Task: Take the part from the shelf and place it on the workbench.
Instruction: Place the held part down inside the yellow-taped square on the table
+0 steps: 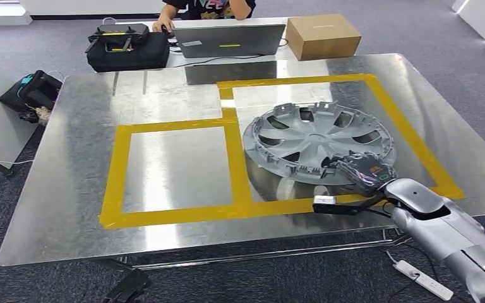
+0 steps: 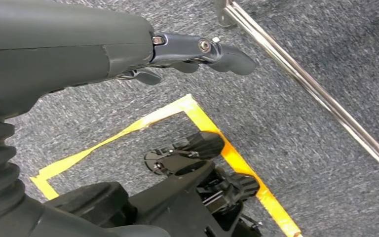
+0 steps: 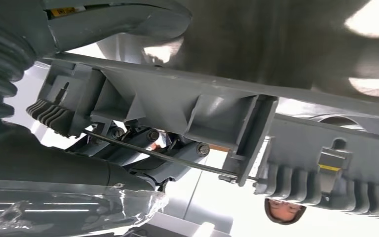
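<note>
Hubcap [image 1: 319, 142] is held above the surface [image 1: 164, 95] inside the yellow tape frame [image 1: 379, 95], right hand [image 1: 365, 170] fingers clamped on its near rim; risk: pulling away before fully letting go drags it across the tape.

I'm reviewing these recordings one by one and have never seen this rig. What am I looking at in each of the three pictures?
It is a humanoid robot with two silver arms. The head view looks down on a metal workbench marked with yellow tape. A grey wheel cover is held above the larger taped frame, and the right hand grips its near rim. The right wrist view shows that rim from very close. The left wrist view looks down at the carpet; the left hand hangs there holding nothing. Behind the workbench sit a laptop, a cardboard box and a person.
</note>
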